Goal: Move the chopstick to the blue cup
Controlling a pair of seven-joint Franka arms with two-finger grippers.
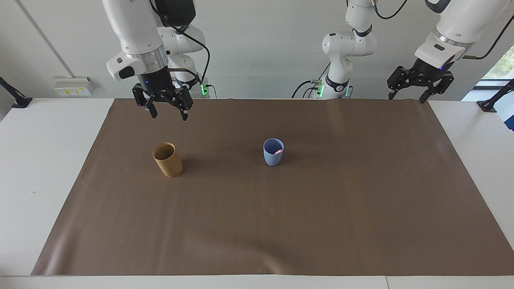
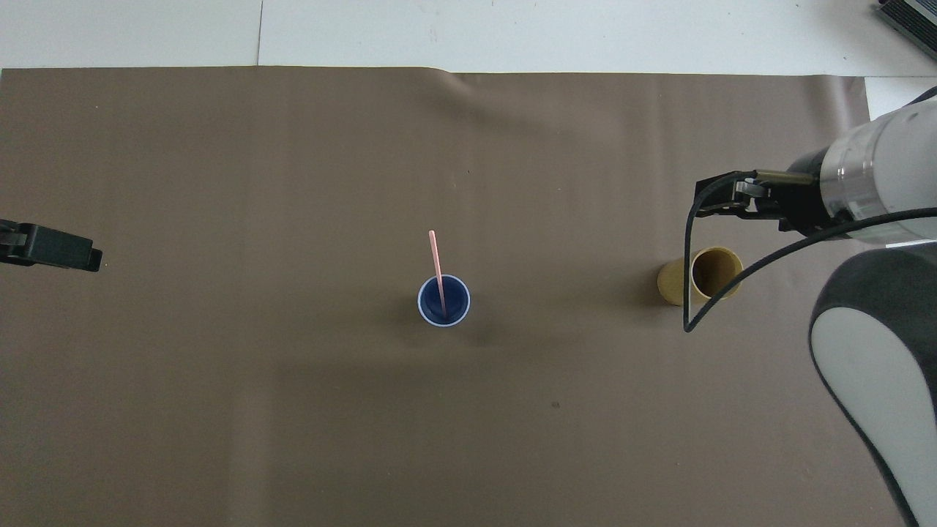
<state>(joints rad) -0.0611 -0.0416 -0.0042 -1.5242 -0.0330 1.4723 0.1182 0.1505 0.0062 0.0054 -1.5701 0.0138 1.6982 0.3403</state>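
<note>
The blue cup (image 1: 272, 159) stands upright mid-mat, also in the overhead view (image 2: 457, 298). One pale pink chopstick (image 2: 436, 262) stands in it and leans away from the robots; only its pink tip (image 1: 278, 151) shows in the facing view. My right gripper (image 1: 169, 115) is open and empty, raised over the mat, beside the tan cup; it also shows in the overhead view (image 2: 721, 199). My left gripper (image 1: 406, 97) is open and empty, waiting raised over the mat at the left arm's end, and shows in the overhead view (image 2: 86, 258).
A tan-brown cylindrical cup (image 1: 168, 160) stands on the brown mat (image 1: 281, 224) toward the right arm's end, level with the blue cup; it looks empty in the overhead view (image 2: 708, 272). White table borders the mat on all sides but the robots'.
</note>
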